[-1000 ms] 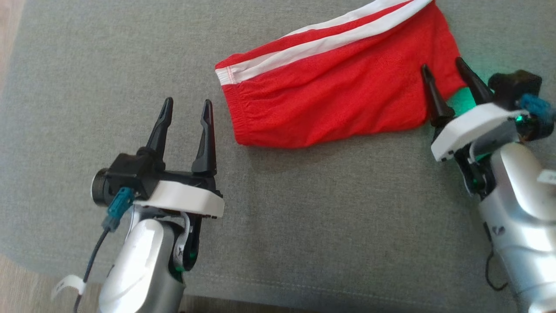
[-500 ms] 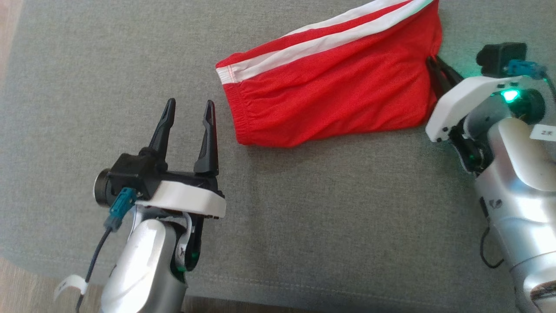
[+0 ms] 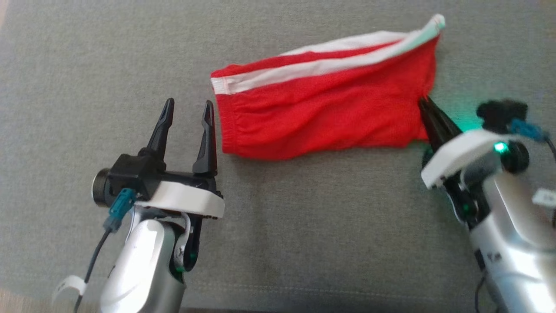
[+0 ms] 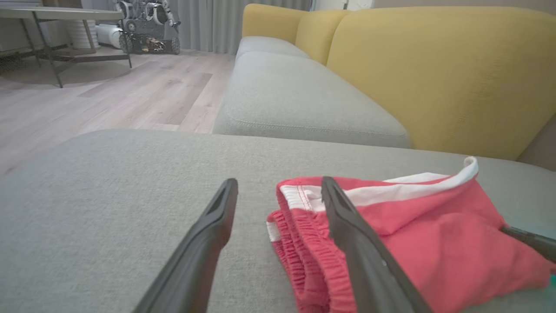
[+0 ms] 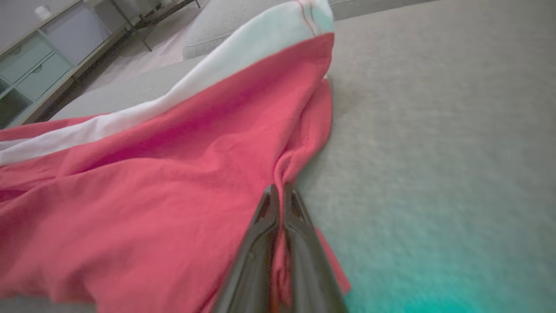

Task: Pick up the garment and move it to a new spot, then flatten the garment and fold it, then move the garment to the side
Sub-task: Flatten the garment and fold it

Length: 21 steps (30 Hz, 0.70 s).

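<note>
**Claw pair split: right pinching cloth, left spread and empty**

Right claw [image 3: 422,102]: long dark fingers pressed together on a bunched fold at the near edge of bright red thin-fabric shorts [image 3: 321,117] with white side stripes. Same right claw [image 5: 278,190] in its wrist view: red cloth [image 5: 152,195] puckered into the tips, a sliver caught between the fingers.

Left claw [image 3: 188,104]: spread wide, holding nothing, low over grey woven cushion [image 3: 304,226]. Left wrist view: left claw [image 4: 279,182] with one finger crossing the sight line to the gathered waistband [image 4: 304,243]; contact not determinable.

Shorts: lying on the cushion toward 12 to 1 o'clock of the head view, mostly flat. Long axis roughly 8-to-2 o'clock. Elastic waistband at the 8 end, white-tipped corner [image 3: 438,21] standing up at the 2 end. Mustard-yellow padded sofa back [image 4: 434,74] beyond.

Key relation: cloth spreading toward 10 o'clock from the right claw; waistband just beside the left claw, at its 1 o'clock. Right arm already attached at the 4 o'clock corner, so probably the leader of any drag or lift. Left arm nearer the waistband, probably the second grip for a two-point carry.

Writing: none legible on the shorts. White tag on right forearm [image 3: 545,198] too blurred to read. Green lamp [image 3: 499,148] lit at the right wrist.
</note>
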Motion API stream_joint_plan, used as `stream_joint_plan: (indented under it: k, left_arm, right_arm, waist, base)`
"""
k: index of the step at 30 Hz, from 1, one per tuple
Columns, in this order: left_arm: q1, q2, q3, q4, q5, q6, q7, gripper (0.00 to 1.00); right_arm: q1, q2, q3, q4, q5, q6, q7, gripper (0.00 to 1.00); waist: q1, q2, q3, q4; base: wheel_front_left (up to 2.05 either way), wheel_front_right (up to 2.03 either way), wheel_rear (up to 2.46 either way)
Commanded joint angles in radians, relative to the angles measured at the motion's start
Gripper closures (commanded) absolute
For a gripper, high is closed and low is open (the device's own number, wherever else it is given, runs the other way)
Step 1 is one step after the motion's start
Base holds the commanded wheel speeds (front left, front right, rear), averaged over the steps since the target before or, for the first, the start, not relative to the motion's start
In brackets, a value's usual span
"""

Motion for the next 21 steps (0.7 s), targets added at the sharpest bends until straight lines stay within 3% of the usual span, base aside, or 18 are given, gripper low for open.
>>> stream_joint_plan:
  k: [1,12,21]
  left_arm:
    - [-0.007,0.008,0.040,-0.034,0.009,-0.002,-0.012,0.00]
    - [0.026,0.011,0.065,-0.037,0.026,-0.015,-0.012,0.00]
    - [0.034,0.012,0.068,-0.027,0.028,-0.023,-0.012,0.00]
  right_arm:
    - [0.055,-0.003,-0.007,-0.035,0.009,-0.001,-0.014,1.00]
    - [0.308,0.043,-0.193,-0.197,0.015,-0.001,-0.044,1.00]
    - [0.358,0.074,-0.270,-0.276,-0.025,-0.001,-0.009,1.00]
  waist:
    - [0.0000,0.0000,-0.013,-0.015]
    - [0.0000,0.0000,-0.046,-0.068]
    - [0.0000,0.0000,-0.068,-0.082]
  base:
    - [0.00,0.00,0.00]
    - [0.00,0.00,0.00]
    - [0.00,0.00,0.00]
